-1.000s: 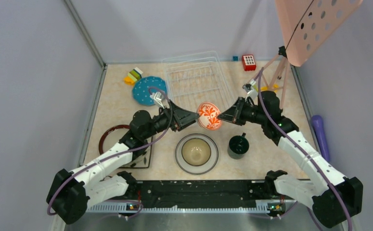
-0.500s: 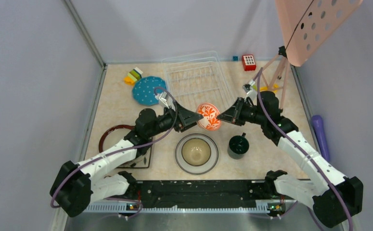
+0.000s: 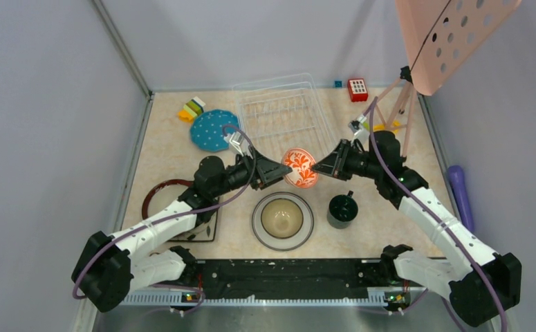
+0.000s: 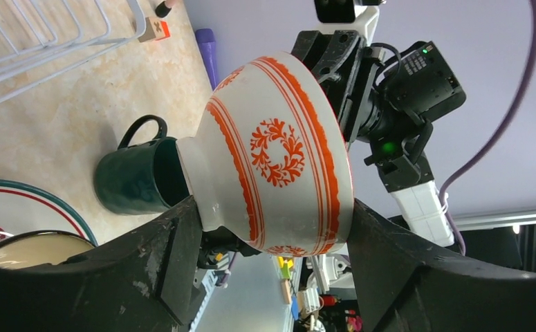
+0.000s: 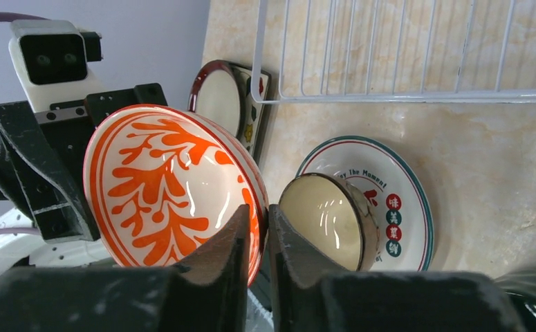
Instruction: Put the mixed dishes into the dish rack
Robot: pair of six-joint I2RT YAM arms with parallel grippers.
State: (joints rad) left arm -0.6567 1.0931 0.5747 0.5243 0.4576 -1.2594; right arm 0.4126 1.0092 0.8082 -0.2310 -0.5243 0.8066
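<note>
The orange-white bowl (image 3: 300,167) hangs on its side above the table between both arms. My left gripper (image 3: 283,169) spans it, one finger touching the foot and the other the rim (image 4: 272,152). From the other side my right gripper (image 3: 317,168) pinches the rim's edge (image 5: 168,183), fingers nearly together. Behind them lies the white wire dish rack (image 3: 276,90). The brown bowl (image 3: 282,216) rests on the grey-rimmed plate (image 3: 256,232), the dark green mug (image 3: 342,209) beside it. A blue dotted plate (image 3: 213,130) lies left of the rack. The square leaf-patterned plate (image 5: 258,111) is mostly hidden under my left arm.
A pink perforated board (image 3: 451,34) on a tripod (image 3: 396,111) stands at the back right. Toy blocks (image 3: 192,108) and a red block (image 3: 357,89) lie by the back wall. A purple object (image 3: 460,190) lies off the table's right edge. A dark-rimmed round dish (image 3: 158,197) lies at the left.
My left gripper has stayed almost in place, and its jaws have narrowed until they touch the bowl. The right gripper has barely moved on the rim.
</note>
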